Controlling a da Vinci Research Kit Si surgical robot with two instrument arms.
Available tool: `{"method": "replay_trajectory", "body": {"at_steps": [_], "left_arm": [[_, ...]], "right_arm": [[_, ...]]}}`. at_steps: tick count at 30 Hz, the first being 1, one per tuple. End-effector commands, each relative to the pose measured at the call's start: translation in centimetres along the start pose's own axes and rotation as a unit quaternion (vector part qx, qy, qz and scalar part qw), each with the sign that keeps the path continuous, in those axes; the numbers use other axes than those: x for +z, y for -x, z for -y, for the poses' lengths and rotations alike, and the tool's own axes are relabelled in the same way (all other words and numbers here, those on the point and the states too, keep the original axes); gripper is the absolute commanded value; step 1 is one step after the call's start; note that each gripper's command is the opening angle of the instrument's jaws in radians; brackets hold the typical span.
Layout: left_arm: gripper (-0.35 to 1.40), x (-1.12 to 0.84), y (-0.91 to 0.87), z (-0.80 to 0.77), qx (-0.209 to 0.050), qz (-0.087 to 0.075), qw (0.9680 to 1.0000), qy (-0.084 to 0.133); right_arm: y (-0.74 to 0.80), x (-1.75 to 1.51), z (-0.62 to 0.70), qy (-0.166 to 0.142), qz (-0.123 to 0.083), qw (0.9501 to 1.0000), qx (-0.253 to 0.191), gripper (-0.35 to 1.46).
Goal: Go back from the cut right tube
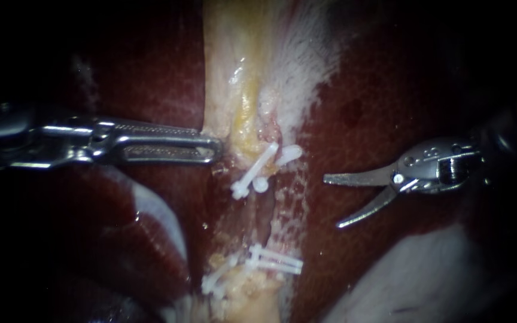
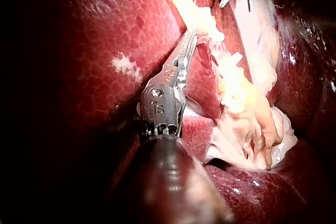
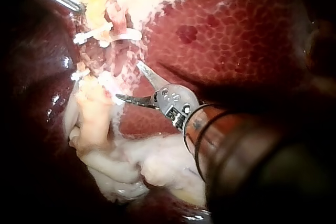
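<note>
My right instrument hangs over the liver. Its two blades are spread with nothing between them, and they are apart from the cut tube. This tube lies in the pale strip in the middle, parted between the upper clips and the lower clips. My left instrument has its jaws closed on the yellow tissue, just beside the upper clips.

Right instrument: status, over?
Right instrument jaws open, apart from the clipped tube, over liver. Left instrument at pale tissue's edge. Nothing in the way.
</note>
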Motion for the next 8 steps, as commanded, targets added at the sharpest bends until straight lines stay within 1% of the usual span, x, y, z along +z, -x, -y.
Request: {"method": "replay_trajectory", "body": {"at_steps": [1,8], "left_arm": [[-0.20,0.00,0.00,0.00,0.000,0.000,1.0000,0.000],[-0.18,0.00,0.00,0.00,0.000,0.000,1.0000,0.000]], "right_arm": [[0.00,0.00,0.00,0.000,0.000,1.0000,0.000,1.43],[-0.01,-0.01,0.01,0.001,0.000,1.0000,0.001,1.45]]}}
